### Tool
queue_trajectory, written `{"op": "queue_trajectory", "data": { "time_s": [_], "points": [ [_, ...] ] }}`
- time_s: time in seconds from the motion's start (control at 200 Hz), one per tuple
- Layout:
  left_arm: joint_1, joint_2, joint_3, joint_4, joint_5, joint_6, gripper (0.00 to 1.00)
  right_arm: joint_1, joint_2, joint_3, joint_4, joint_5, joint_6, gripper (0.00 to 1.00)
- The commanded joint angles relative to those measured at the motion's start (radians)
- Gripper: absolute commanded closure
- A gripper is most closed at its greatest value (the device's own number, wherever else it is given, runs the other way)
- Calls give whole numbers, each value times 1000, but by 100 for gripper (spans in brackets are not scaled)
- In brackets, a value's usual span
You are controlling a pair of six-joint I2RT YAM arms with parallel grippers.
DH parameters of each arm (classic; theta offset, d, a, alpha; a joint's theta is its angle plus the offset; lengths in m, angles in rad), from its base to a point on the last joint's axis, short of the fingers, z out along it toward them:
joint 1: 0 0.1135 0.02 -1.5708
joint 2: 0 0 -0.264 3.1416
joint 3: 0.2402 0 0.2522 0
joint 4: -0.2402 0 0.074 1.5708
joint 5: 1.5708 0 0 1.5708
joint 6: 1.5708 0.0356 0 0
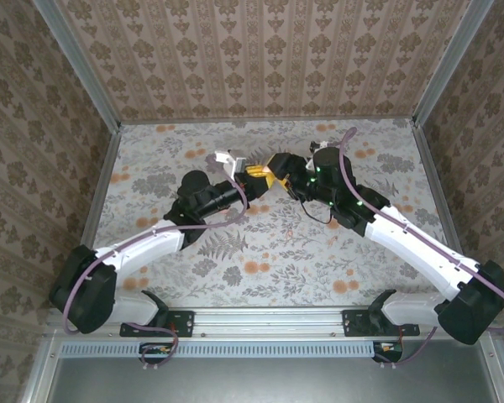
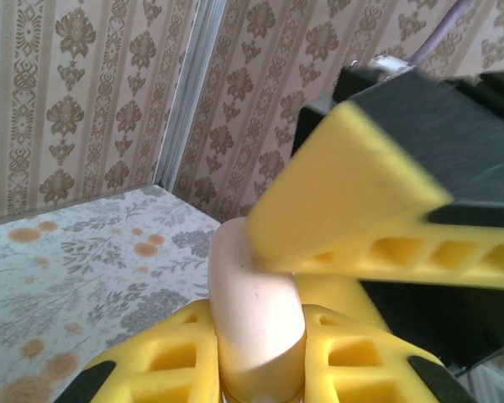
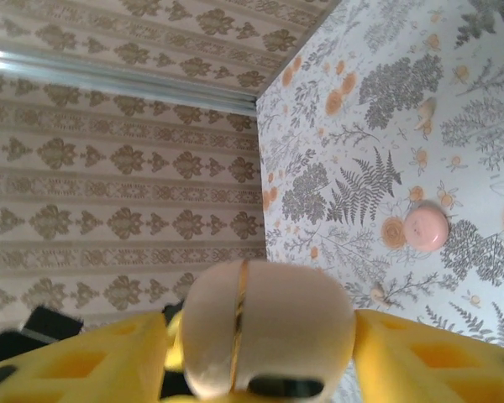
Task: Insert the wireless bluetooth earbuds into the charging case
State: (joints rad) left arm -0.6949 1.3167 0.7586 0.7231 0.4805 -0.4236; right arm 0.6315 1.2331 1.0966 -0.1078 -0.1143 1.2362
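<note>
With left hand [image 2: 260, 365] closed, grips charging case [image 2: 254, 294], long axis running out past its tips; meets right hand [image 3: 265, 361] flanking the same case, clamp unclear, with pink round piece [image 3: 426, 227], perhaps an earbud, lying on surface [image 3: 454, 101] beyond.

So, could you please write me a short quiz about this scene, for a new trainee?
1. True or false: the left gripper is shut on the pale pink rounded plastic charging case.
2. Where does the small round pink piece lie?
A) on the floral-print table
B) inside the case
C) on the patterned wall
3. What colour is the thin seam line that runs around the case?

Key: 1 true; 2 A; 3 gold.
</note>
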Motion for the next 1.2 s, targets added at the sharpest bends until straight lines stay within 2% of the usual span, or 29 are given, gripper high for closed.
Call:
{"op": "queue_trajectory", "data": {
  "time_s": [0.0,0.15,0.265,0.335,0.415,0.555,0.745,0.89,0.995,1.195],
  "points": [
    [48,-67,63,-102,98,56,90,-31,-50,29,1,-59,-155,34],
    [156,-145,127,-345,290,142,95,-126,-76,146,-178,-237,-530,25],
    [232,-189,183,-510,433,214,100,-138,-67,262,-369,-333,-875,22],
    [288,-195,226,-595,520,244,100,-138,-57,296,-422,-414,-1004,21],
    [311,-190,278,-686,612,278,100,-138,-63,278,-395,-505,-1094,20],
    [317,-164,365,-845,757,352,100,-136,-73,229,-302,-611,-1150,18],
    [316,-144,420,-918,897,380,100,-130,-12,268,-292,-715,-1144,19],
    [316,-117,467,-1028,950,446,100,-113,34,297,-272,-791,-1101,23],
    [315,-98,485,-1042,990,447,100,-91,60,309,-262,-808,-1090,28],
    [311,-82,497,-1076,999,467,100,-61,108,337,-231,-827,-1058,34]
  ]
}}
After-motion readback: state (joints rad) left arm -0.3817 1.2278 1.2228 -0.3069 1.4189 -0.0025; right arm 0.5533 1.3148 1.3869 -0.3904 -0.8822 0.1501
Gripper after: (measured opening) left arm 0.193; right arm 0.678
